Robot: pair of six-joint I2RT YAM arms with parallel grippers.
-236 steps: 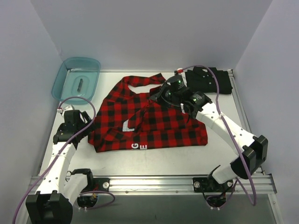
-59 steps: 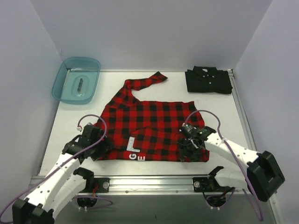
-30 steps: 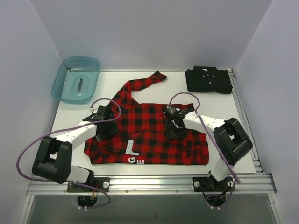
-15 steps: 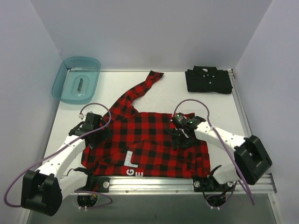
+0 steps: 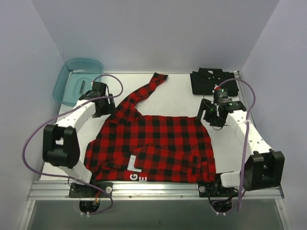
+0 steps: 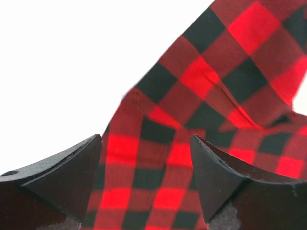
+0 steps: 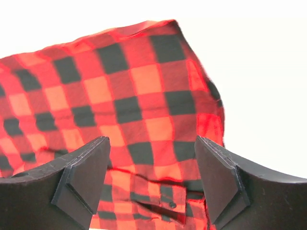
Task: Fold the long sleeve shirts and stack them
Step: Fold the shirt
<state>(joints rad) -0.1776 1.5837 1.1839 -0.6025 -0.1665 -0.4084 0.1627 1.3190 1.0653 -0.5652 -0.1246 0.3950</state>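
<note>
My left hand (image 6: 146,165) hangs released above the sleeve (image 5: 144,92) of the plaid shirt (image 5: 153,143). My right hand (image 7: 152,165) hangs released above its far right corner. The plaid shirt lies spread on the bench (image 5: 177,93); the black shirt (image 5: 214,82) sits folded at the far right. I judge the flannel light and limp: pinch cuff or shoulder edge, then drag slowly to avoid bunching.

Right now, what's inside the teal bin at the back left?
One small dark object lies in the teal bin, too small to identify. The left arm covers the bin's near right corner, so that part is unseen.
</note>
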